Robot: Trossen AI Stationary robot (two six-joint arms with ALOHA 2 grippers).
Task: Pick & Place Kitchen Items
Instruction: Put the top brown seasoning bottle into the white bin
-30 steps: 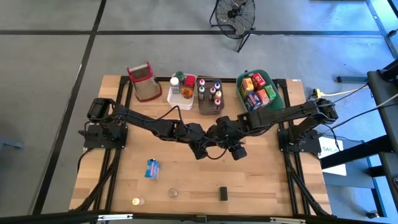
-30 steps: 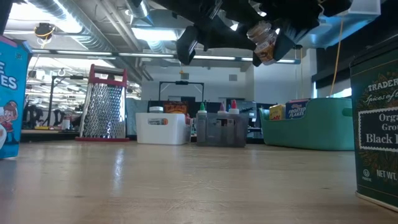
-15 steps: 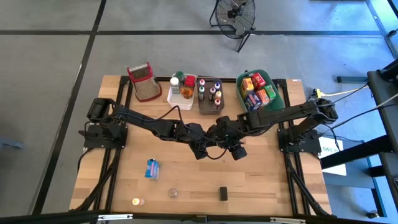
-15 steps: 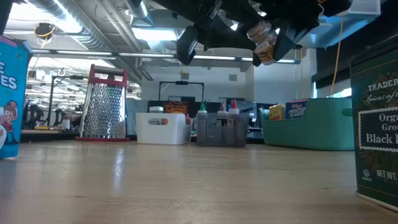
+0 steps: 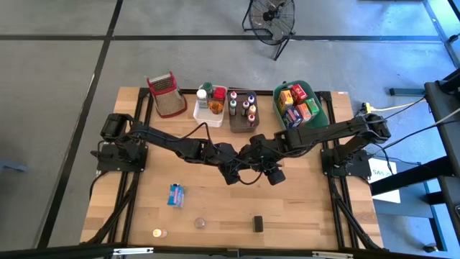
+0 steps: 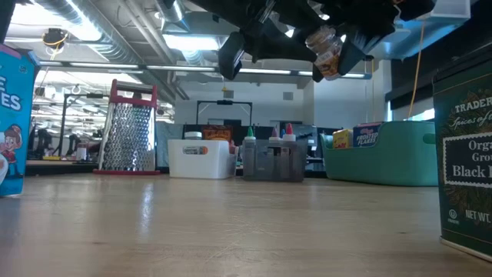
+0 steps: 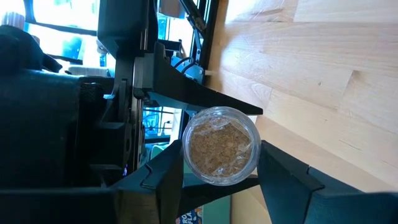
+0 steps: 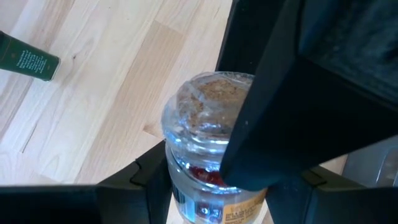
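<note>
A small clear glass spice jar (image 6: 327, 50) of brown granules, with a red and orange label, is held high over the middle of the table between both grippers. My left gripper (image 5: 233, 169) and my right gripper (image 5: 250, 160) meet there, each shut on the jar. The left wrist view looks onto the jar's round clear end (image 7: 221, 145). The right wrist view shows the jar's side (image 8: 208, 118). On the wood nearer the near edge rest a blue box (image 5: 175, 194), a small jar (image 5: 200, 224), an orange-topped item (image 5: 158, 233) and a dark green tin (image 5: 257, 223). My left gripper pinches the jar at its clear end (image 7: 189, 155), one finger (image 7: 165, 177) on each side. In the right wrist view one of these fingers (image 8: 267, 106) lies across the glass. The jar is lifted clear of the table. My right gripper pinches the jar's labelled part (image 8: 186, 186) between its two fingers (image 8: 146, 177); the far side of the contact is hidden by the left finger. Its fingers stand crosswise to the left gripper's. The jar is tilted, high above the table.
Along the far edge stand a red-rimmed metal grater (image 5: 164, 93), a white bin (image 5: 210, 109), a grey bin (image 5: 243, 111) with bottles and a green bin (image 5: 316, 108) with boxes. In the low view the blue box (image 6: 11, 115) and the green tin (image 6: 465, 154) stand close.
</note>
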